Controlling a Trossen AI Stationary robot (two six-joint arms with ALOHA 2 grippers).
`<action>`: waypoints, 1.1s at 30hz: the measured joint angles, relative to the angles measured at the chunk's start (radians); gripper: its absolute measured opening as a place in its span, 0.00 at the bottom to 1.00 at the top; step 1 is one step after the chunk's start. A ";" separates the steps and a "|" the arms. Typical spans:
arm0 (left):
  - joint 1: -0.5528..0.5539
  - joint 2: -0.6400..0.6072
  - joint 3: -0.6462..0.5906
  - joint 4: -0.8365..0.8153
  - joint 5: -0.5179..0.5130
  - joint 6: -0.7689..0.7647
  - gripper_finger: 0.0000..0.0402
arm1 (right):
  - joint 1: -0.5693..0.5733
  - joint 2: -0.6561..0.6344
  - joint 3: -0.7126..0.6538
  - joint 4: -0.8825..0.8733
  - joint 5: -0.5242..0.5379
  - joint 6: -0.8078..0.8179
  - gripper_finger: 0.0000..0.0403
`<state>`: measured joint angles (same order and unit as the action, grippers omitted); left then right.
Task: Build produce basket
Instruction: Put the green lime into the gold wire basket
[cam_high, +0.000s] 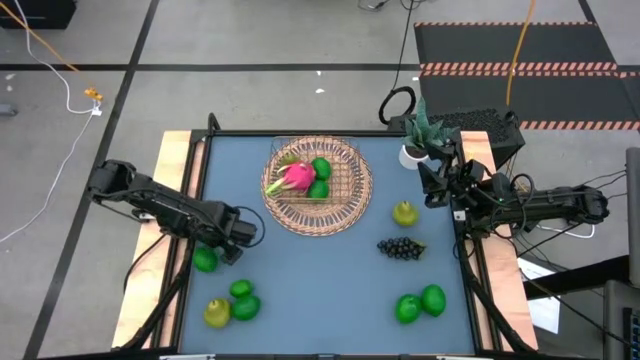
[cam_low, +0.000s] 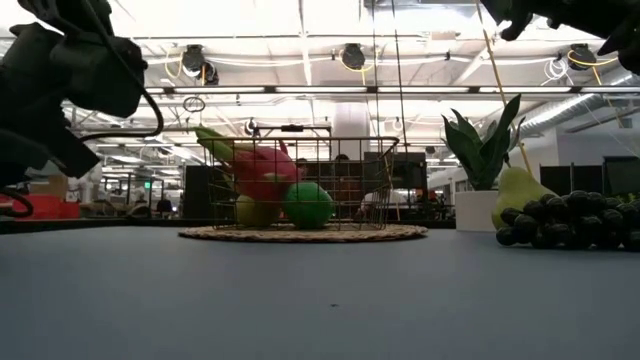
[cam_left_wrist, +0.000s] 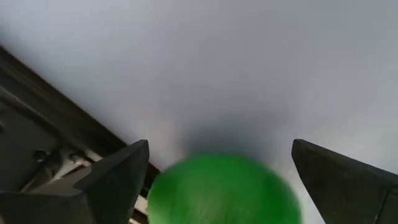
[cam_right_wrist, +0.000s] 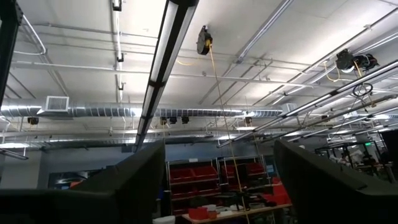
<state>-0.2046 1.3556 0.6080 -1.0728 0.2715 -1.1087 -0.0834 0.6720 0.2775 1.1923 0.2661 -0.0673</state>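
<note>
The basket (cam_high: 318, 186) sits at the far middle of the tabletop (cam_high: 320, 290), already holding a dragon fruit (cam_high: 296, 177) and two green fruits. A loose green fruit (cam_high: 205, 260) at the left edge is straddled by the left gripper (cam_high: 228, 246), jaws spread wide, apparently for a pickup. The right gripper (cam_high: 435, 185) is held raised near the potted plant (cam_high: 420, 135), jaws apart and empty, clear of the work.

Pretty standard warehouse-lab vibe here. Grey concrete floor (cam_high: 250, 40) with dark seam lines fills the top of the overhead shot, a black mat with orange hazard stripes (cam_high: 520, 68) at upper right, and an orange cable (cam_high: 50, 50) snaking at upper left. Open ceiling has long strip lights (cam_right_wrist: 165, 56), silver ducting (cam_right_wrist: 124, 111) and red storage bins (cam_right_wrist: 211, 177) on shelving lower down.
</note>
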 joint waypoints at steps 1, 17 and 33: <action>0.003 0.000 0.004 0.001 0.002 -0.011 0.98 | 0.000 0.000 0.000 0.000 0.000 0.000 0.74; 0.109 0.000 0.084 0.032 0.037 0.189 0.98 | 0.000 0.000 0.000 0.015 0.024 0.000 0.74; -0.033 0.000 0.319 0.028 -0.196 0.926 0.98 | 0.000 0.000 0.000 -0.006 0.030 0.004 0.74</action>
<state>-0.2373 1.3556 0.9275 -1.0451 0.0755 -0.1828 -0.0837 0.6724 0.2775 1.1868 0.2959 -0.0635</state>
